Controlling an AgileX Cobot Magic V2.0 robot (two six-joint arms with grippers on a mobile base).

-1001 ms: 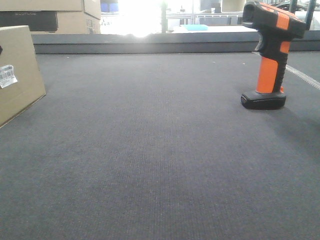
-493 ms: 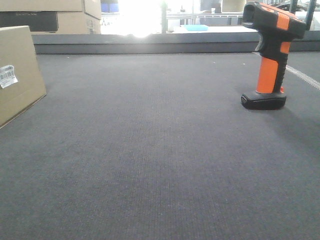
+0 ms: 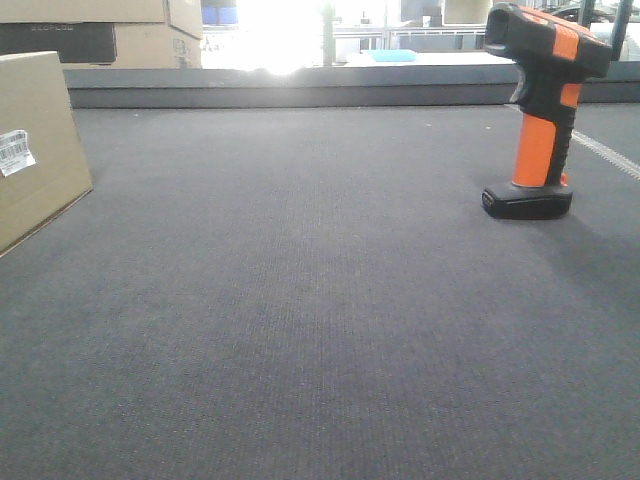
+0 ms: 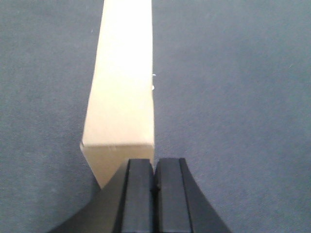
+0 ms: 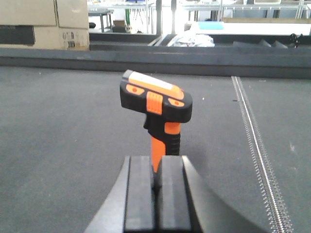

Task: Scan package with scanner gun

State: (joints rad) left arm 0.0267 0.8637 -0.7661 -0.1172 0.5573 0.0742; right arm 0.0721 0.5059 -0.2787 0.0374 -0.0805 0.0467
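1. One dark carpeted surface [image 3: 320, 300] is spread beneath everything.
2. Stacked boxes [image 3: 120, 35] are seen at the far left edge.
3. At the near left, the package [image 3: 35, 140] is stood with its white label [image 3: 15, 152] facing the front view.
4. Well apart, at the right, the scanner [image 3: 540, 110] is stood upright on its base.
5. The left gripper [image 4: 154, 194] is closed on nothing, just before the package's end.
6. The right gripper [image 5: 155, 194] is likewise closed and empty, facing the scanner.
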